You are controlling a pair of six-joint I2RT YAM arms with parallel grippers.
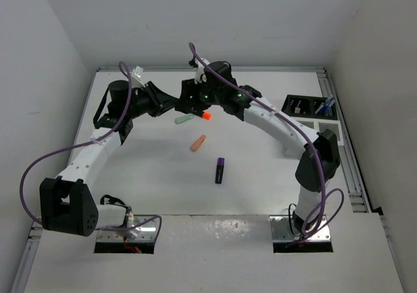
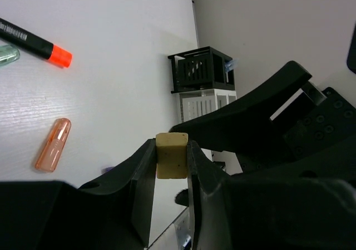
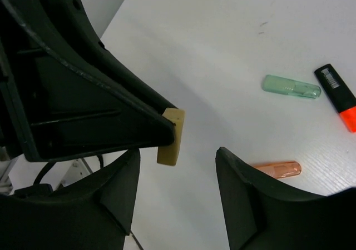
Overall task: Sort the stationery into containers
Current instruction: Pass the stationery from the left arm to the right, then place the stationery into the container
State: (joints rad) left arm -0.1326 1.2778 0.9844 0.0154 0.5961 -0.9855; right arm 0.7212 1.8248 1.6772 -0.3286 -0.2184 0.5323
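My left gripper (image 2: 171, 144) had the beige eraser (image 2: 171, 162) pinched above the worktop (image 1: 260, 176), with the right gripper (image 3: 177, 151) gaping wide just beside it. Couldn't make the eraser out from the top camera, both wrists crowded over it.

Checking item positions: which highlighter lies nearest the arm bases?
The purple-black highlighter; the orange highlighter, mint green highlighter and orange-tipped black highlighter all lie farther from the bases.
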